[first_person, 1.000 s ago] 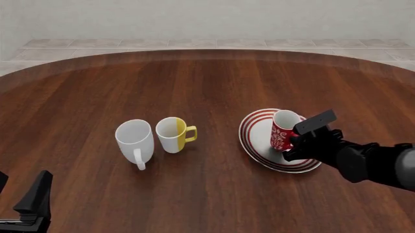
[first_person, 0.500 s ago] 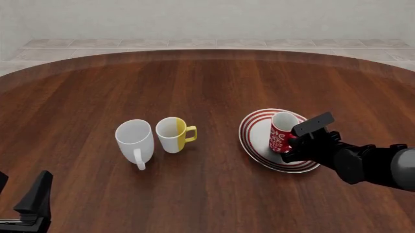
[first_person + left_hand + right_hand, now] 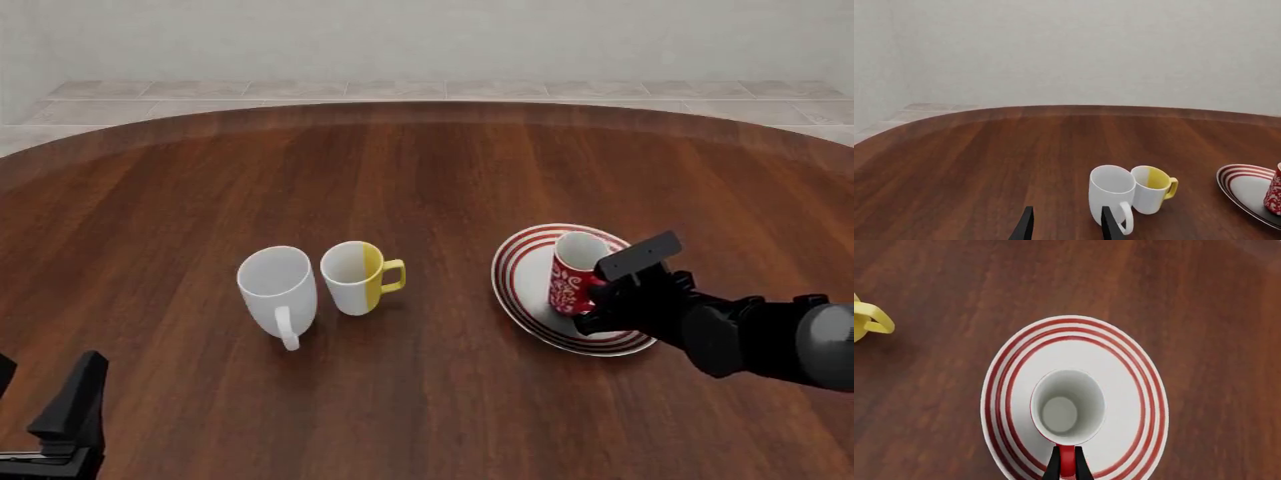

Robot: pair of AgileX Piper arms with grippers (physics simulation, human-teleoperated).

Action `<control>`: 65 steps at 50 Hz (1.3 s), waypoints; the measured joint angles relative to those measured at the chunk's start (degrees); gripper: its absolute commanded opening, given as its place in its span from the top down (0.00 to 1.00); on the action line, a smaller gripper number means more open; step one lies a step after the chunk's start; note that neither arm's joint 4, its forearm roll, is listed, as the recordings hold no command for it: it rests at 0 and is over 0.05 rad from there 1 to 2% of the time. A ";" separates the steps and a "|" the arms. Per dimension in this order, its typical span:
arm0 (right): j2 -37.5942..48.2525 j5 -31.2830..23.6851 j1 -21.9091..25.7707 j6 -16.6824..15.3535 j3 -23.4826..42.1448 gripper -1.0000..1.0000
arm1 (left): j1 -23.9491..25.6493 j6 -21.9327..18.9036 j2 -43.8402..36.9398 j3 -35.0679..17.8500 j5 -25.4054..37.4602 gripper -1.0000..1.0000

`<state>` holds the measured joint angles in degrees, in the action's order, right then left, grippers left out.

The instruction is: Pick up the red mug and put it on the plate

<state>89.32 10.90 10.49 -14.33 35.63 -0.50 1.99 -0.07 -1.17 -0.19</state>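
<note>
The right gripper (image 3: 1066, 466) pinched the red mug's (image 3: 575, 277) handle, the mug upright over the plate (image 3: 523, 290) near the desk's right edge. Placement looked nearly done; next it needed releasing. The left gripper (image 3: 1065, 226) stood open.

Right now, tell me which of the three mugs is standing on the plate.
The red mug with the white pattern stands on the red-ringed plate. The white mug and half-yellow mug stand on the table.
</note>
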 measured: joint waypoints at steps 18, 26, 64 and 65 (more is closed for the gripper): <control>0.29 -0.59 0.52 2.22 1.01 0.00 | 0.00 0.07 0.01 0.03 0.00 0.00; 0.06 -1.15 0.80 2.94 1.41 0.00 | -0.02 0.16 -0.01 -0.08 0.06 0.00; -22.61 -16.77 -0.01 4.41 2.39 0.00 | -0.08 -0.12 0.02 -0.58 -0.21 0.00; -23.56 -17.32 -0.01 4.37 2.32 0.00 | -0.09 -0.14 0.02 -0.58 -0.22 0.00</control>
<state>65.76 -6.42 10.47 -9.96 37.95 -0.58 1.86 -0.05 -1.76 -0.42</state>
